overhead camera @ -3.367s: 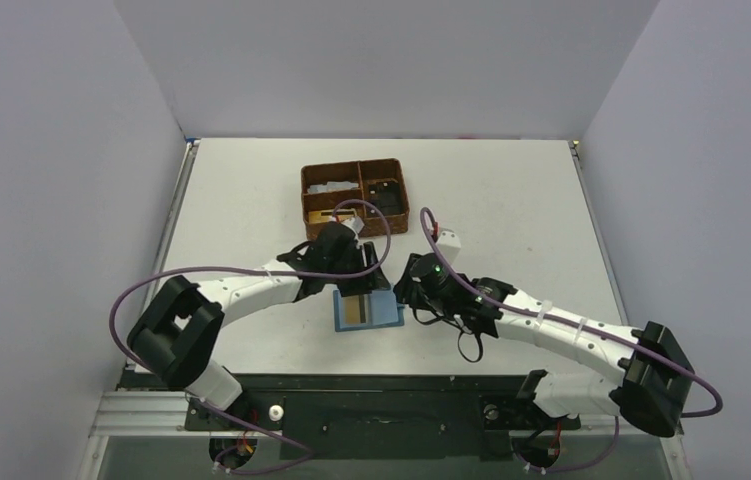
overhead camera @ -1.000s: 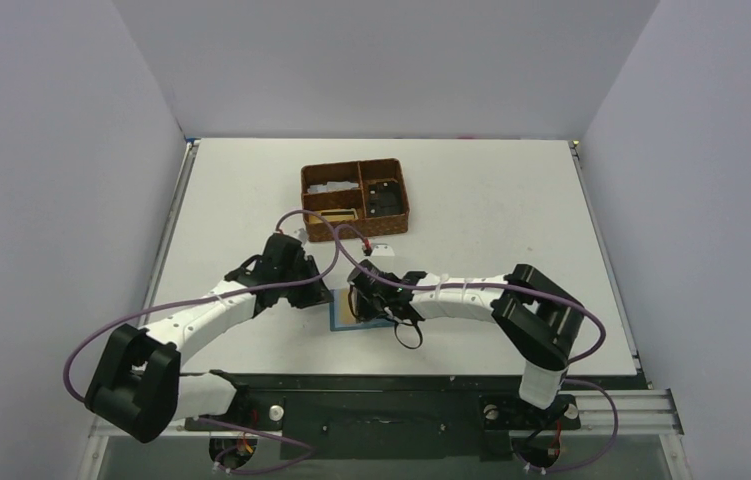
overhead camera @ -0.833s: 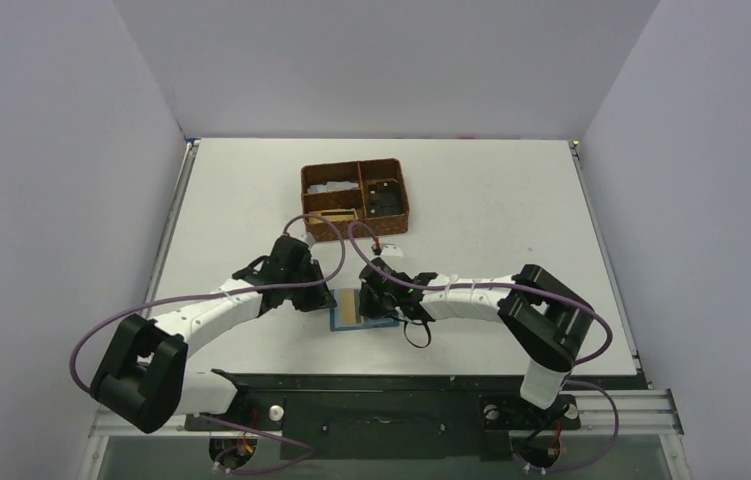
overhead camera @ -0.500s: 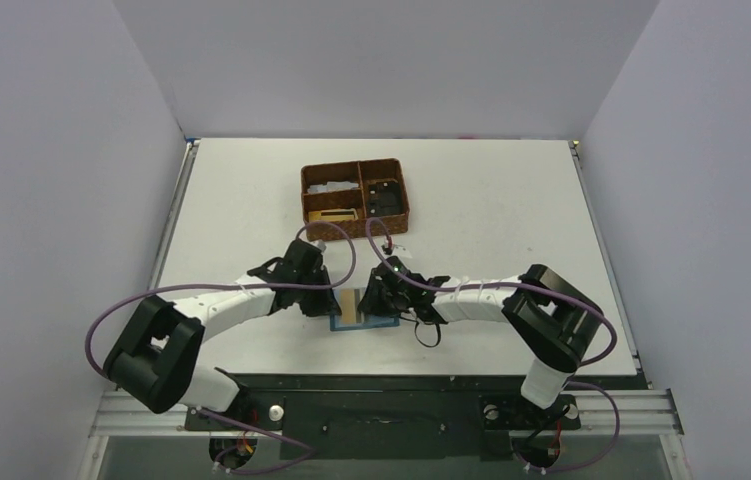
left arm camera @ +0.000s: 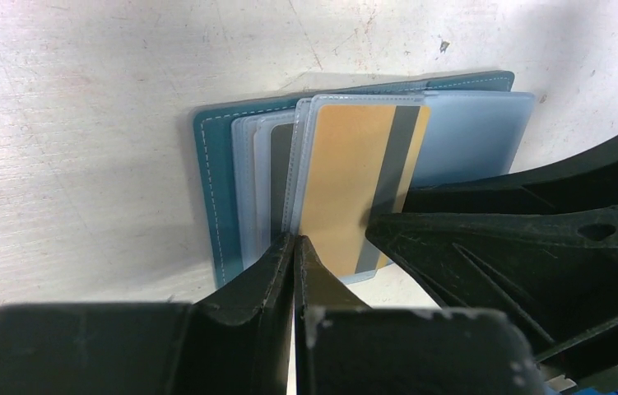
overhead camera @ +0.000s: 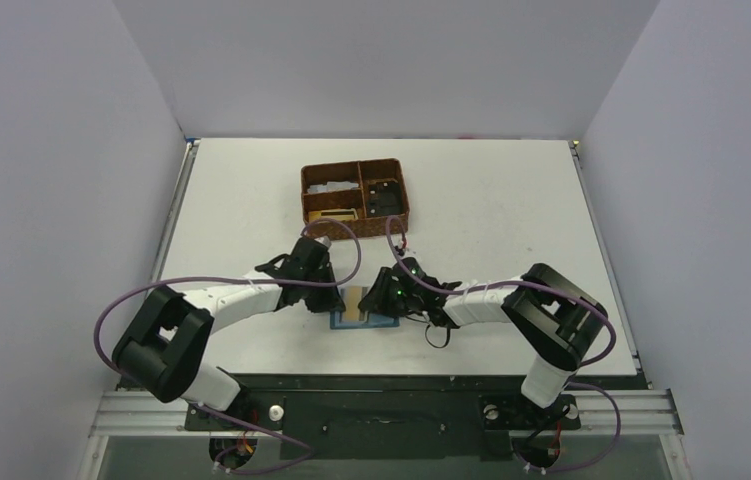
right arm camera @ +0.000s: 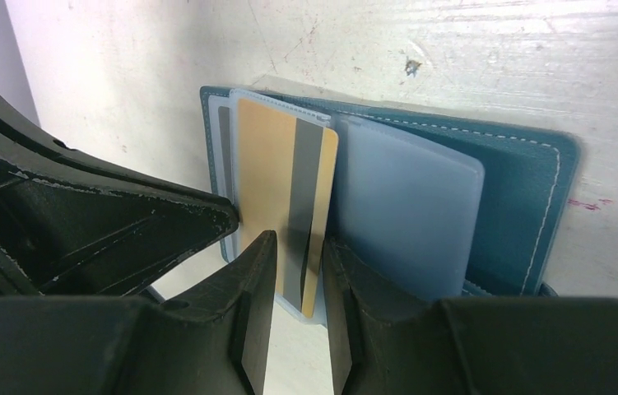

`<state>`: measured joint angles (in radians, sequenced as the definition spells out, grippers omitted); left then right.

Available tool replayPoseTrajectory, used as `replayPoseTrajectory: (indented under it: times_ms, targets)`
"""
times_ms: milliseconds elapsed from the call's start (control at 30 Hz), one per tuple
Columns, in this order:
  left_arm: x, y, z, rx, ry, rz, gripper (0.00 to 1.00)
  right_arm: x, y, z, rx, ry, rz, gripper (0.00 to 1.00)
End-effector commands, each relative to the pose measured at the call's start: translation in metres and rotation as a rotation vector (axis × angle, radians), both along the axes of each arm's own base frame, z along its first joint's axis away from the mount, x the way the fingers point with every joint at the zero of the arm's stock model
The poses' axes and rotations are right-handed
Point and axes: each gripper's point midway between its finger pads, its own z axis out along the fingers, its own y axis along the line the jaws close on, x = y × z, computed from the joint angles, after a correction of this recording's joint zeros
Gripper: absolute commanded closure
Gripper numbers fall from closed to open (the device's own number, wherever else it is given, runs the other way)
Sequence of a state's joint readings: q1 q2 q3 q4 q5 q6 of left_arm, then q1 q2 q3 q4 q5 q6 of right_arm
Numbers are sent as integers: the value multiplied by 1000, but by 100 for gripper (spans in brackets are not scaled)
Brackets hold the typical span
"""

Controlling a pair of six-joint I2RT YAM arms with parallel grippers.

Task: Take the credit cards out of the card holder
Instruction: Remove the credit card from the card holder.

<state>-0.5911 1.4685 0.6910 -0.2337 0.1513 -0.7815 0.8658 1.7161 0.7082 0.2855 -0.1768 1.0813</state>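
Entry: small teal-blue folding card holder [right arm camera: 554, 197], lying opened flat on the scuffed white surface [overhead camera: 491, 220], close to the front edge between the two arms and well apart from the brown woven compartment basket [overhead camera: 351, 165] farther back. Contents: a fan of translucent grey-blue plastic sleeves [right arm camera: 408, 218] spread across the inner panel. One tan-gold credit card with a grey stripe [left arm camera: 342, 177] lay in the topmost sleeve, not yet taken out. A dark grey strip showed inside the sleeve beside it. Left claw [left arm camera: 295, 240]: fingers pressed fully together, tips resting at the near edge of the sleeves, just beside the gold card; whether a sleeve edge was pinched between them could not be told. Right claw [right arm camera: 299, 255]: fingers a little apart, poised over the card's near end, the striped part showing in the gap; contact with the card could not be told. The two claws stood just beside each other over the holder.
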Motion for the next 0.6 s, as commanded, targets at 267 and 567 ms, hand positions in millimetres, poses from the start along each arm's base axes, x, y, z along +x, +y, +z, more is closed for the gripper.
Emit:
replayPoseTrajectory:
  times_ms: [267, 567]
  targets:
    - [4, 8, -15, 83, 13, 53, 100, 8, -5, 17, 170, -9, -53, 76]
    - [1, 12, -22, 97, 30, 63, 100, 13, -12, 20, 241, -2, -92, 79]
